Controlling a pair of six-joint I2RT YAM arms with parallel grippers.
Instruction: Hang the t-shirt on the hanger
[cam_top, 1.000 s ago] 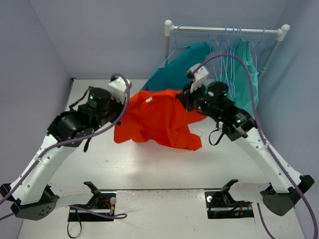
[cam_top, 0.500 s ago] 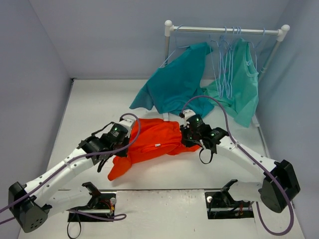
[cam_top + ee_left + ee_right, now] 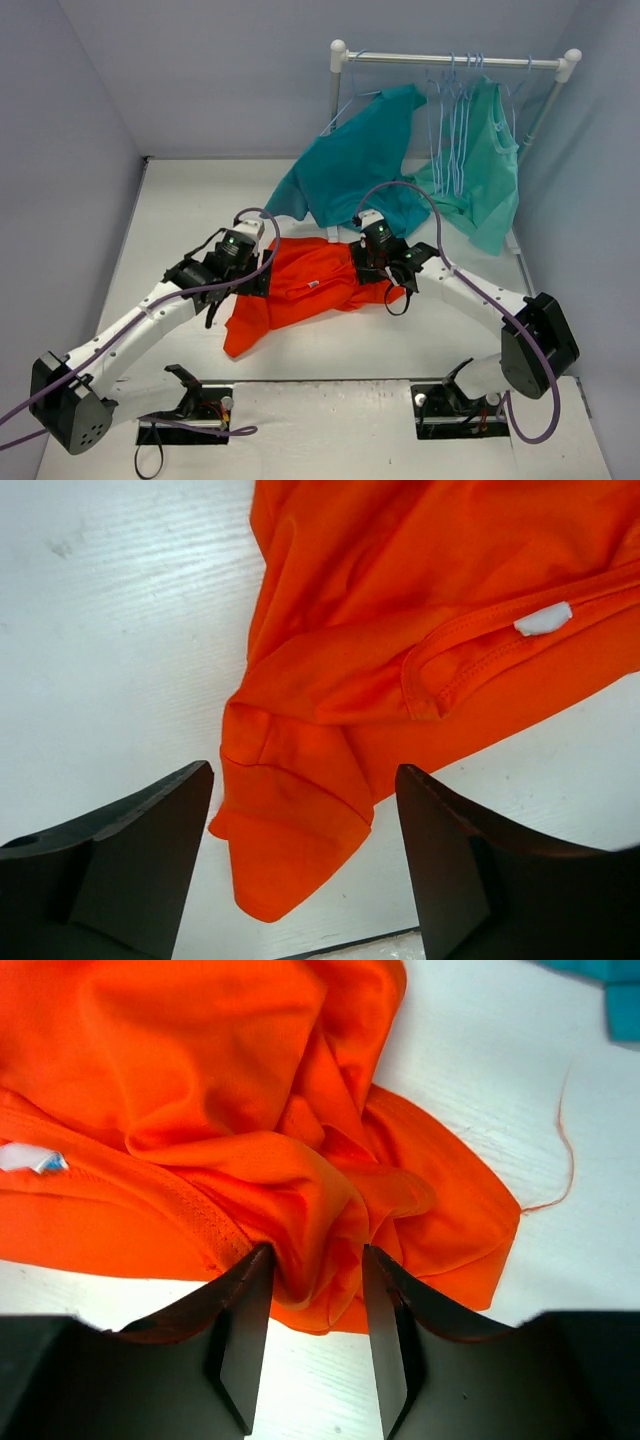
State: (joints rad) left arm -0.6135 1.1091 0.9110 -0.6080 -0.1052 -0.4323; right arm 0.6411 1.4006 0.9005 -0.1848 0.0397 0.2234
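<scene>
Right gripper (image 3: 316, 1255) is opening above a bunched fold of the t-shirt (image 3: 310, 285), its jaws partly open, so it appears to have let go. Left gripper (image 3: 302, 775) is hanging wide open over a sleeve, which is lying flat between the two fingers without touching either.

Around them the orange-red garment is lying crumpled on the table (image 3: 180, 210), near the middle, with the white label (image 3: 543, 618) showing inside the neck opening. A loose thread (image 3: 565, 1150) is trailing off to the right of the cloth.

Judging from this, the shirt is being laid out and regripped; nothing is being threaded onto a hanger yet. The next move is calling for a clean hold at the neck or shoulders and for a hanger (image 3: 452, 130) to be fetched from the rail (image 3: 455, 62) at the far right, well apart from the shirt.

Several hangers are bunching together there between a teal shirt (image 3: 350, 170) and a green garment (image 3: 490, 170), so telling one wire from another is proving hard. In the overhead view the wrists are covering both sets of fingers, and the shirt's folds are hiding its far sleeve and hem.
</scene>
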